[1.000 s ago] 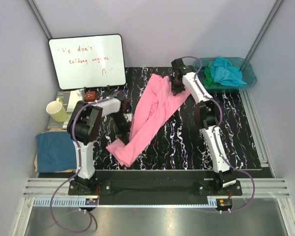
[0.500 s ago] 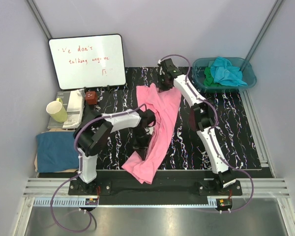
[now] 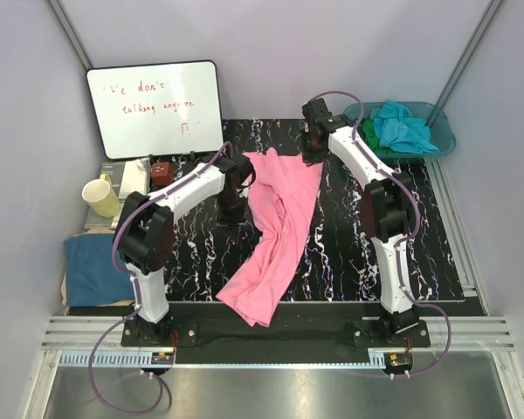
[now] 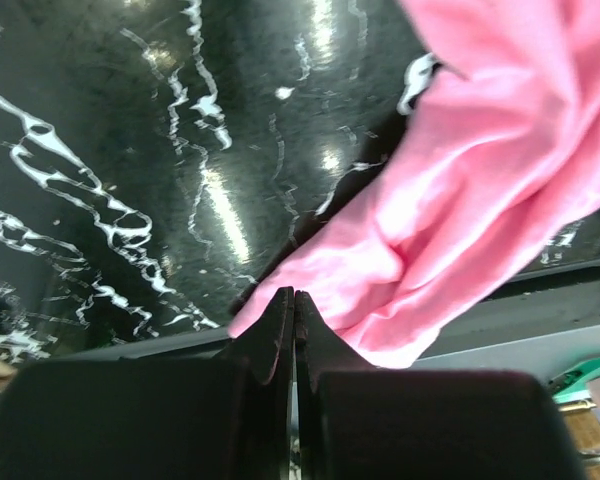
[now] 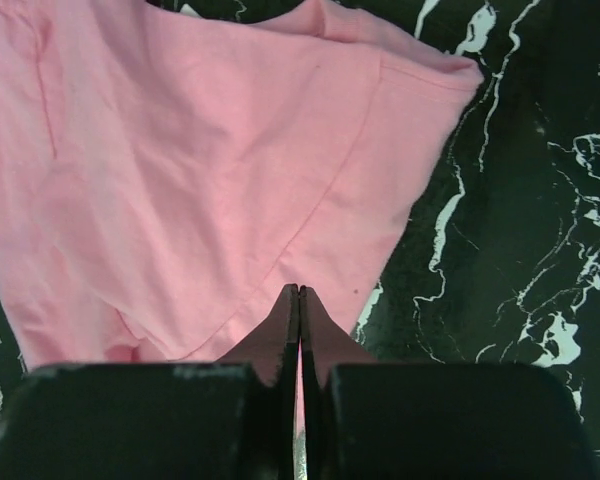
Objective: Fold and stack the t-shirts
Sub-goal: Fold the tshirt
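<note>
The bright pink short-sleeved cotton t-shirt (image 3: 279, 218) is laid out in a long slanting band on the black, white-veined marble-look table surface (image 3: 419, 244). It runs from the middle of the far edge down to the near edge, left of centre. The far end is spread fairly wide, while the near end is bunched and twisted and seems to lap over the near edge.

Both grippers hover above the table, and neither holds the shirt. The left gripper (image 4: 294, 295) is seen with its fingers pressed together and the pink cloth lying below their tips, so the far-left corner is judged not to be pinched. The right gripper (image 5: 299, 290) is likewise closed, with its tips raised above the shirt and nothing between them. The far-right corner is judged to be free.

The step in hand is judged to be the spreading of this shirt; no fold has been made yet. For the next move, the bunched near end needs to be drawn out flat. Two corners should first be grasped, kept level and well apart so that no new creases are made, and then set down.

A turquoise t-shirt (image 3: 402, 127) and a green t-shirt (image 3: 369, 135) are heaped in the translucent teal plastic basin (image 3: 444, 140) at the far right corner. A dark blue folded t-shirt (image 3: 96, 266) is lying just off the left edge.
</note>
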Controlling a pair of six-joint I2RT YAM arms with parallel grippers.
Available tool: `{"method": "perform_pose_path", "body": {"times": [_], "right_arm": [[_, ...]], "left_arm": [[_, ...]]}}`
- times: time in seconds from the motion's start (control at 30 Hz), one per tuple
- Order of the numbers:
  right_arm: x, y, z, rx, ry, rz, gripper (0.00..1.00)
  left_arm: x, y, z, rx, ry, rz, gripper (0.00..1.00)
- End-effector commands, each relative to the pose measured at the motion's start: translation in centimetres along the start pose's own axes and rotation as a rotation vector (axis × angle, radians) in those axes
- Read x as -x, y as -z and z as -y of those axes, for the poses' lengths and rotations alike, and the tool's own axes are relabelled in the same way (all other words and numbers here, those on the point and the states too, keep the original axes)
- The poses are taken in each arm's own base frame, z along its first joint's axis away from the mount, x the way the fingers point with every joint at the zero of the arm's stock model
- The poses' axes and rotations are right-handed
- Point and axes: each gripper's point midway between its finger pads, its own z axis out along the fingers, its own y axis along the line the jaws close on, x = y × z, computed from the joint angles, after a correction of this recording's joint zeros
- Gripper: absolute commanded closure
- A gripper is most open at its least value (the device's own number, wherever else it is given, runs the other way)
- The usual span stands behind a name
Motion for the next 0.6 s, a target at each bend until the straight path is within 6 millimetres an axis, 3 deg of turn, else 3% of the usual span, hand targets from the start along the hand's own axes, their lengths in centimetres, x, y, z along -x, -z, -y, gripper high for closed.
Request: {"method": "perform_pose_path", "body": {"times": [0.0, 0.13, 0.2, 0.23, 0.3, 0.33, 0.4, 0.53, 0.57], "right_arm": [[-0.6, -0.4, 1.7, -0.067, 0.001, -0.009, 1.00], [-2.6, -4.3, 1.7, -0.057, 0.007, -0.099, 1.00], [-2.3, -5.0, 1.4, -0.044, 0.008, -0.106, 1.00], [-3.0, -6.3, 1.4, -0.048, 0.012, -0.132, 1.00], [-2.4, -6.6, 1.1, -0.040, 0.022, -0.128, 1.00], [-3.2, -7.8, 1.4, -0.049, 0.027, -0.155, 1.00], [-2.4, -7.9, 1.5, -0.064, 0.041, -0.144, 1.00], [-2.2, -10.0, 3.1, -0.137, 0.054, -0.131, 1.00], [-1.1, -10.1, 3.3, -0.152, 0.053, -0.095, 1.00]], "left_arm": [[0.5, 0.6, -0.6, 0.032, -0.016, 0.001, 1.00], [1.3, 1.4, -0.7, 0.027, 0.004, 0.020, 1.00], [1.6, 1.9, -0.8, 0.025, 0.012, 0.031, 1.00], [1.7, 2.0, -0.9, 0.028, 0.017, 0.029, 1.00], [2.0, 2.3, -1.3, 0.033, 0.026, 0.032, 1.00], [2.1, 2.3, -1.4, 0.037, 0.027, 0.031, 1.00], [2.5, 2.6, -1.7, 0.041, 0.035, 0.036, 1.00], [3.1, 3.3, -2.1, 0.050, 0.046, 0.051, 1.00], [3.4, 3.5, -2.0, 0.046, 0.044, 0.058, 1.00]]}}
